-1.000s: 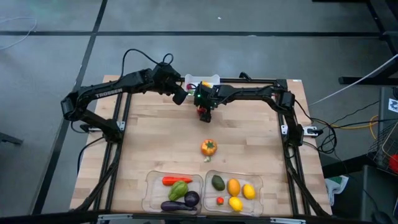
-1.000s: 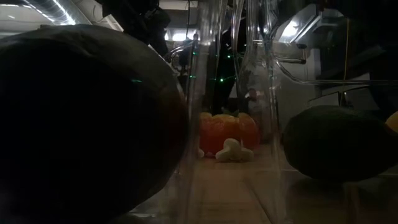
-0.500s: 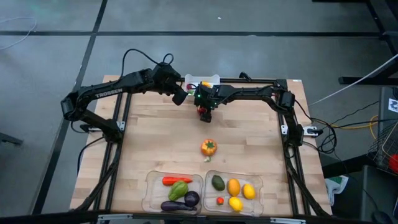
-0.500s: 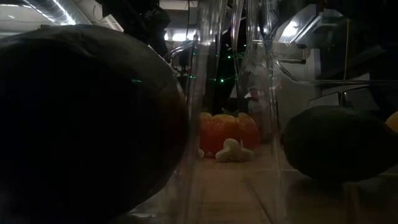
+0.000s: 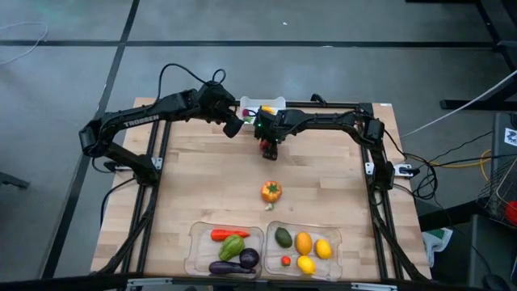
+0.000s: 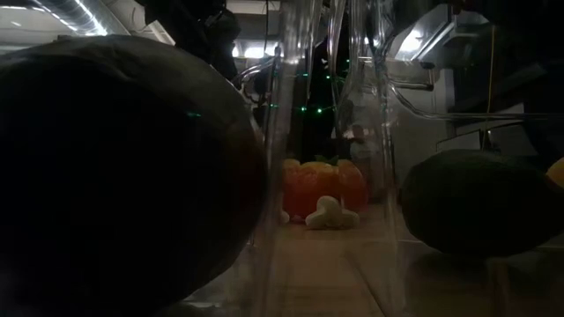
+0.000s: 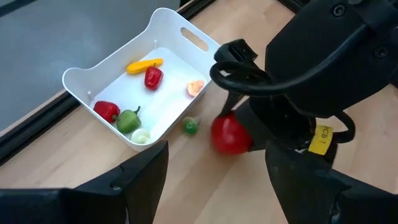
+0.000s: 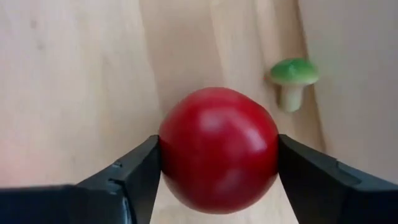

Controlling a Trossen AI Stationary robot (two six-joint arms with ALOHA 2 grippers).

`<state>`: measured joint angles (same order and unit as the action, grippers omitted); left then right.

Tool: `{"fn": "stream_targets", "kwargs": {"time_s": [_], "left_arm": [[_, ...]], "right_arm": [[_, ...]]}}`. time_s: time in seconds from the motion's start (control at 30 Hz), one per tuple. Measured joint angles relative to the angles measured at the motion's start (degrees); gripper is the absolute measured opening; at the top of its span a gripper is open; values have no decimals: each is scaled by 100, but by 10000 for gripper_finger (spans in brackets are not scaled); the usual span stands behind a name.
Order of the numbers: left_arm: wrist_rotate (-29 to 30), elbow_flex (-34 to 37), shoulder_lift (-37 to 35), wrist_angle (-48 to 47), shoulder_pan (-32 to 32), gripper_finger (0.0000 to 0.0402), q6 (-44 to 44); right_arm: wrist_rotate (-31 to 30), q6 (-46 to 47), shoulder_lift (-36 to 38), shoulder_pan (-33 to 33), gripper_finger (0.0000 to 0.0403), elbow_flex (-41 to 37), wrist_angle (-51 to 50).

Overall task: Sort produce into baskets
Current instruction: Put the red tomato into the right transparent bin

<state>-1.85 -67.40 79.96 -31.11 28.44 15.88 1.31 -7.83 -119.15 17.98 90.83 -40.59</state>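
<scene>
Wooden table (image 5: 202,174); grey floor (image 5: 65,81); cables (image 5: 452,153)

Right gripper (image 8: 217,168) clamped, left gripper (image 7: 214,180) spread.

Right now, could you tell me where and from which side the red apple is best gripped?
Grip the red apple across its widest middle, coming straight down from above. It is round and smooth, so only the equator gives both pads a seat. The right gripper already has its fingers on opposite sides there.
</scene>
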Motion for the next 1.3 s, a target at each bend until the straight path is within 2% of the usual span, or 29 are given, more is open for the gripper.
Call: {"fn": "stream_targets", "kwargs": {"time_s": [0.17, 0.33, 0.67, 0.87, 1.3], "left_arm": [[37, 2, 0, -18, 43, 265, -333], [132, 2, 0, -189, 48, 265, -673], [173, 2, 2, -522, 48, 265, -1031], [171, 2, 2, -525, 44, 265, -1032], [169, 2, 2, -577, -323, 265, -456]], "right_arm": [[314, 89, 227, -2, 277, 413, -722], [649, 236, 262, -150, 275, 974, -1907], [889, 543, 273, -1193, 276, 2190, -3700], [889, 862, 273, -1924, 276, 2600, -4210], [891, 1822, 273, -3440, 277, 2648, -4492]]}}
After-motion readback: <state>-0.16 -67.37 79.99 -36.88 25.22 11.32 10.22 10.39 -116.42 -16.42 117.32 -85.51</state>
